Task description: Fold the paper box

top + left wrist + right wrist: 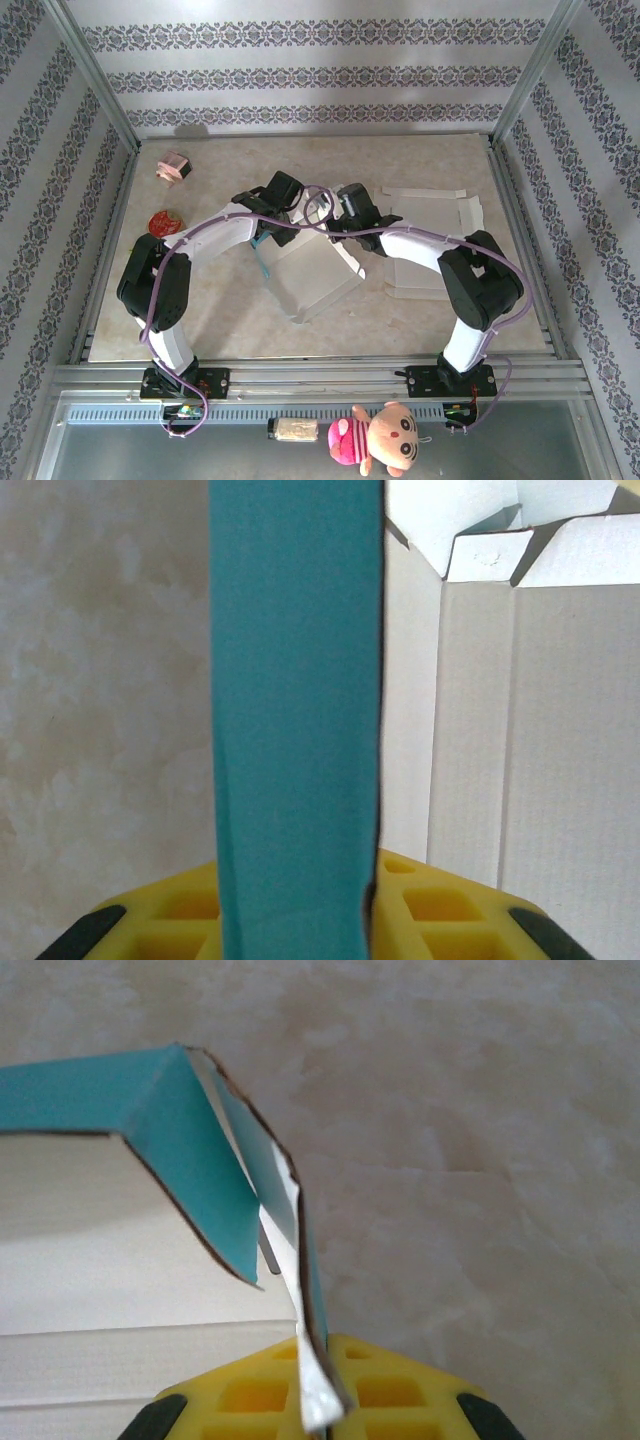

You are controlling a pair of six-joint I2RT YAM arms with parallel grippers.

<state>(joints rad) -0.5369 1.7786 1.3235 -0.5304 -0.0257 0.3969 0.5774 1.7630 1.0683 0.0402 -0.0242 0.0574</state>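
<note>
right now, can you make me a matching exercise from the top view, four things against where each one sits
Things:
1 paper box
2 pink block
3 red object
4 plush doll

Places:
a far left corner of the table
b near ledge, off the table
c middle of the table
d left edge of the table, nearer than the pink block

Pairs: 1-c, 2-a, 3-d, 4-b

Paper box (pixel 315 285) white and teal; table (pixel 400 335) marbled beige.
</note>
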